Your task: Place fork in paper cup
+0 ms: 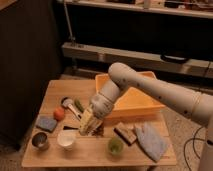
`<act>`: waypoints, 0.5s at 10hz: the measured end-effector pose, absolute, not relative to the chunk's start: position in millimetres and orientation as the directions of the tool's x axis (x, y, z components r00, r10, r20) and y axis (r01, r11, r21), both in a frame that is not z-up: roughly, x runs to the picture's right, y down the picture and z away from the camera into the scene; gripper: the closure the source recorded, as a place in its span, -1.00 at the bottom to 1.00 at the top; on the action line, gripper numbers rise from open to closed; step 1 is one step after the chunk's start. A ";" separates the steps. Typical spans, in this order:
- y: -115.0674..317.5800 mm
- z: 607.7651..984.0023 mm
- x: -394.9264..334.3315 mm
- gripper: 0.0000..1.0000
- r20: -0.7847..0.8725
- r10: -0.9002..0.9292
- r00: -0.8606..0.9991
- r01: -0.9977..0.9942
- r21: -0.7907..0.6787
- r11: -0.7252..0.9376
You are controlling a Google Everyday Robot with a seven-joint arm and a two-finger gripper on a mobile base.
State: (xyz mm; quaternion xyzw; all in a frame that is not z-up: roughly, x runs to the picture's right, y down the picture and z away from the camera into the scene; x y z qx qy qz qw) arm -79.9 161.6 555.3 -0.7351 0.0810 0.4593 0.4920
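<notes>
Camera view | end effector (86, 126) high over table (92, 154) | beside paper cup (66, 139)

Warm light pools on desk (145, 156); room behind dark, dim. Hand (86, 125), lit yellow, high over desk's middle.

— How is the paper cup (66, 139) seen?
— A plain white round cup is shown, stood upright with its pale mouth open upward, towards the front left of the table (150, 156).
— And the fork (70, 128)?
— Only a thin dark sliver is made out, laid nearly level just behind the cup's rim. It is reached at its right end by the gripper (88, 124), which is hung just up and right of the cup. Whether the fork is gripped cannot be told.
</notes>
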 end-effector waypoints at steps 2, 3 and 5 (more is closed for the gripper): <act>171.9 565.1 -71.2 1.00 -0.787 0.301 0.538 -0.597 -0.608 -0.523; 179.0 572.1 -68.4 1.00 -0.808 0.275 0.521 -0.615 -0.579 -0.536; 185.6 579.1 -69.8 1.00 -0.823 0.249 0.510 -0.630 -0.555 -0.543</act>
